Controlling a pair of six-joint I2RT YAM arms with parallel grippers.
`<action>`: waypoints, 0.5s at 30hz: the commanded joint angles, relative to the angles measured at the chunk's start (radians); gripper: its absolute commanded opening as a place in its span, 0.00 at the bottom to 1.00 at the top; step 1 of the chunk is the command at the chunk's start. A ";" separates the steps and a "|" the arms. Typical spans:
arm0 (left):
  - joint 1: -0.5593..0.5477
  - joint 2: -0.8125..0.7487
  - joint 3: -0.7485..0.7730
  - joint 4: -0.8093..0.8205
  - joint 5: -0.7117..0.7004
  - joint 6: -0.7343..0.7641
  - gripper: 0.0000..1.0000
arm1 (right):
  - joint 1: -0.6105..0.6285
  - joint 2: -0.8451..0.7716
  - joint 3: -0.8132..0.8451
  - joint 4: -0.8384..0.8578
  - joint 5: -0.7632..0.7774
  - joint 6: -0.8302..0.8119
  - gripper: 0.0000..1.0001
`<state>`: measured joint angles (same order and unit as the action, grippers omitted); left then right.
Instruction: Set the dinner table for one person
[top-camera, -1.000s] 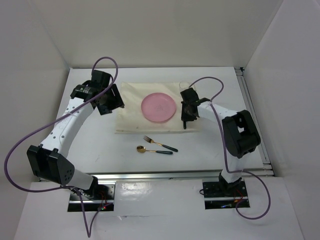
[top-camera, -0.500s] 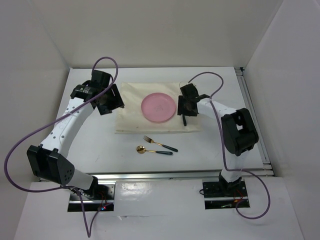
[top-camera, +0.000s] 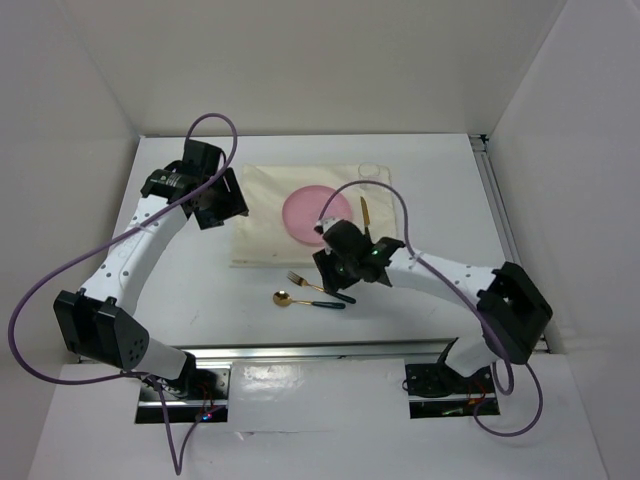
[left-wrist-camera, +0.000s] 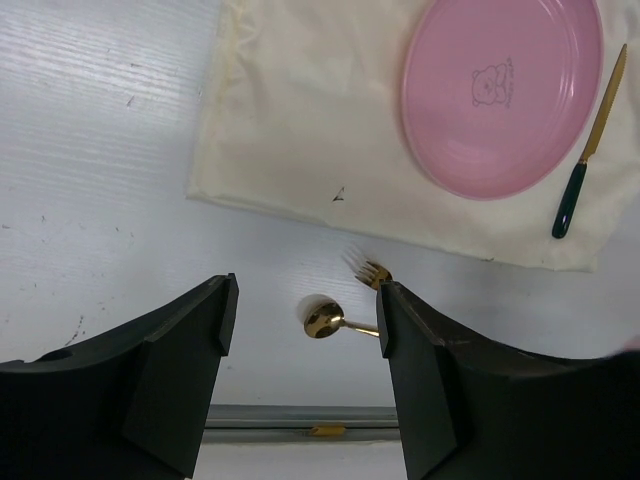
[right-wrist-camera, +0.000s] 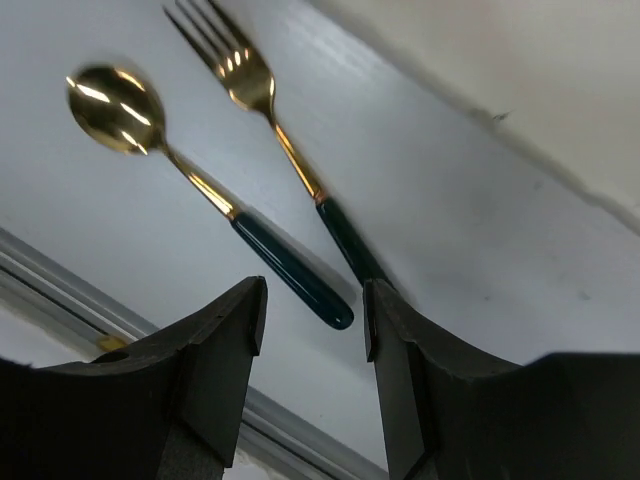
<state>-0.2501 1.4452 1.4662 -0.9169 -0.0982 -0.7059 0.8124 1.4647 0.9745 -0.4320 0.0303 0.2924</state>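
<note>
The white dinner table (top-camera: 180, 290) bears a cream cloth (top-camera: 265, 215) with a pink plate (top-camera: 305, 210) on it. A gold knife (top-camera: 365, 209) with a dark green handle lies on the cloth just right of the plate. It also shows in the left wrist view (left-wrist-camera: 588, 140). A gold fork (right-wrist-camera: 235, 65) and a gold spoon (right-wrist-camera: 105, 95), both green-handled, lie on the bare table in front of the cloth. My right gripper (top-camera: 338, 275) hovers open over their handle ends, holding nothing. My left gripper (top-camera: 222, 205) is open and empty above the cloth's left edge.
A metal rail (top-camera: 330, 350) runs along the table's near edge, close to the spoon. Another rail (top-camera: 505, 230) runs along the right edge. White walls enclose the table at the back and sides. The right arm's cable loops over the plate.
My right gripper has swung from the cloth's right side, beside the plate, toward the near edge, over the fork and spoon. The knife now lies uncovered on the cloth. The left arm has not moved.
</note>
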 joint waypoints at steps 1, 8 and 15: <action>0.006 0.003 0.036 0.016 0.011 0.023 0.74 | 0.054 0.070 -0.007 -0.054 0.048 -0.053 0.55; 0.006 -0.006 0.016 0.016 0.020 0.023 0.74 | 0.076 0.179 0.027 -0.016 0.069 -0.127 0.55; 0.006 -0.006 0.016 0.016 0.020 0.023 0.74 | 0.076 0.250 0.036 0.021 0.069 -0.148 0.54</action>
<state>-0.2501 1.4452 1.4662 -0.9134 -0.0883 -0.7059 0.8814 1.6993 0.9810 -0.4549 0.0799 0.1684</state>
